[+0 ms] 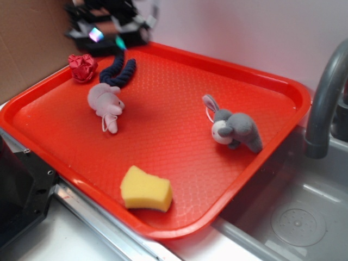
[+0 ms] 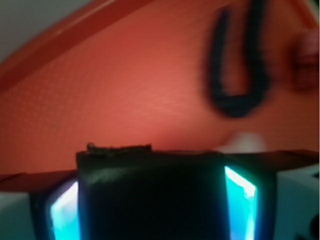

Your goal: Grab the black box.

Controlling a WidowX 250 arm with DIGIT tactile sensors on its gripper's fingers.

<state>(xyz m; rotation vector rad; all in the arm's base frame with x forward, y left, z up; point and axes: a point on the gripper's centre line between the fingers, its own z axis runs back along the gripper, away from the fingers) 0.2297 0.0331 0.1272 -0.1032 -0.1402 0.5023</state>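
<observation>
The black box [image 2: 150, 195] fills the bottom of the wrist view, glossy and squarish, held between my two glowing cyan pads [image 2: 240, 200]. My gripper [image 2: 152, 210] is shut on the box and holds it above the red tray [image 2: 100, 110]. In the exterior view the gripper [image 1: 107, 37] is blurred, over the tray's far left corner. The box itself is hard to pick out there among the dark gripper parts.
On the tray [image 1: 228, 62] lie a navy fuzzy curled toy [image 1: 119, 70], a red crumpled ball [image 1: 82, 67], a pink plush [image 1: 106, 100], a grey bunny [image 1: 236, 128] and a yellow sponge [image 1: 145, 189]. A faucet [image 1: 326, 92] and a sink [image 1: 304, 217] are to the right.
</observation>
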